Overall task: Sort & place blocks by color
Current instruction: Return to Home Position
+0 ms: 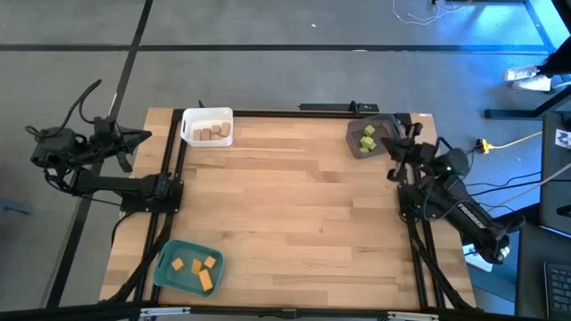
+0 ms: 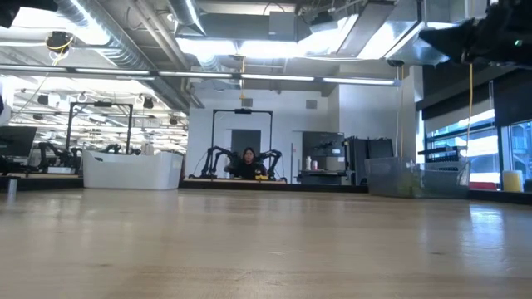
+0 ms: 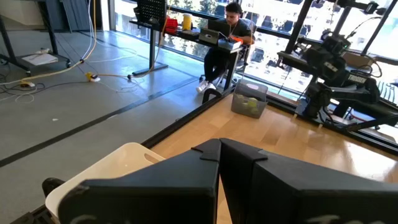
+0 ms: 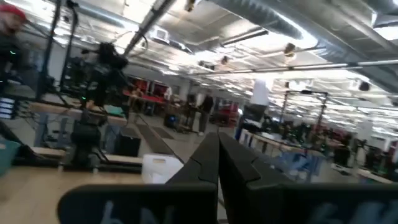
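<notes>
Now shows a wooden desk (image 1: 294, 205), with left arm (image 1: 107, 183) folded off its left edge and right arm (image 1: 446, 201) at its right edge, both sets of jaws pressed together. Holds tan blocks (image 1: 214, 133) in white tray (image 1: 186, 125), green blocks (image 1: 368, 136) in grey tray (image 1: 355, 150), orange blocks (image 1: 201, 267) in teal tray (image 1: 168, 267).

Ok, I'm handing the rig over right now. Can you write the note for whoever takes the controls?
The left claw is shut and empty, folded back off the table's left edge.
The right claw is shut and empty, folded back at the right edge by the grey tray.
The tan blocks are in the white tray, the green blocks in the grey tray, and the orange blocks in the teal tray.
Done: no block shows outside a tray, so sorting looks complete.
To do: probably only confirm both arms are parked.
</notes>
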### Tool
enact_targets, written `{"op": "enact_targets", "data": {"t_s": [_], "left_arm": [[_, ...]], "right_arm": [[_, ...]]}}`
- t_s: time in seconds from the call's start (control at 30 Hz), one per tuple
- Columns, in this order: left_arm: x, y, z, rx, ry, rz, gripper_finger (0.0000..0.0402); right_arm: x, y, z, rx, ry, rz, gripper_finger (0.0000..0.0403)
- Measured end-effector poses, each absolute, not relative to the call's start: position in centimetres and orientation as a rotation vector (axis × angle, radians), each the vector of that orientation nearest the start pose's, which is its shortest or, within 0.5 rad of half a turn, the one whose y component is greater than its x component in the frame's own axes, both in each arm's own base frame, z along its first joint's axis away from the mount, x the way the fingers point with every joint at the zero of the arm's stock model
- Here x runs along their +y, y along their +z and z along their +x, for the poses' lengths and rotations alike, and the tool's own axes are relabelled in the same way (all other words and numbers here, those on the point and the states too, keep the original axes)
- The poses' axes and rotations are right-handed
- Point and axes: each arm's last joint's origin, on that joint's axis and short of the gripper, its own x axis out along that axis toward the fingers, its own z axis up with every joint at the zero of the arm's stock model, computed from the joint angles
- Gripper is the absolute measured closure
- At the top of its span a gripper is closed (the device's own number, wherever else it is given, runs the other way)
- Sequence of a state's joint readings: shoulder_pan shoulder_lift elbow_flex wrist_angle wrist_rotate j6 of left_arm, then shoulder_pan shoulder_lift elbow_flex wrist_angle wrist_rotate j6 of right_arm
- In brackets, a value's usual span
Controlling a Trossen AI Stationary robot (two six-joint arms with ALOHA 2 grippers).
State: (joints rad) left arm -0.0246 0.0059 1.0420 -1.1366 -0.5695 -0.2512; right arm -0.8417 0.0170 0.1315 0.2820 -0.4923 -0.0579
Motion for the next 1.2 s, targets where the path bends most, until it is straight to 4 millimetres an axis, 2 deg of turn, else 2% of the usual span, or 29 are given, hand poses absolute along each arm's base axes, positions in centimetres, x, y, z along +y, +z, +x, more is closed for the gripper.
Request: {"op": "enact_targets", "data": {"t_s": [0.23,0.47,0.8,1.03,1.2], "left_arm": [[1.8,33.7,-7.9,0.027,0.554,-0.216,0.0401],[1.7,33.5,-7.3,0.036,0.555,-0.213,0.0401],[1.5,31.4,-2.5,0.079,0.487,-0.068,0.0401],[1.5,30.2,-1.3,0.12,0.493,-0.06,0.0402],[1.4,30.2,-0.2,0.053,0.469,-0.057,0.0402]], "right_arm": [[-6.1,19.5,6.9,-0.267,-0.447,-0.173,0.0402],[-6.2,19.2,6.9,-0.236,-0.477,-0.143,0.0402],[-6.3,19.0,7.0,-0.218,-0.474,-0.13,0.0402],[-6.3,18.9,7.0,-0.209,-0.47,-0.122,0.0402],[-6.3,18.9,7.0,-0.209,-0.469,-0.121,0.0402]]}}
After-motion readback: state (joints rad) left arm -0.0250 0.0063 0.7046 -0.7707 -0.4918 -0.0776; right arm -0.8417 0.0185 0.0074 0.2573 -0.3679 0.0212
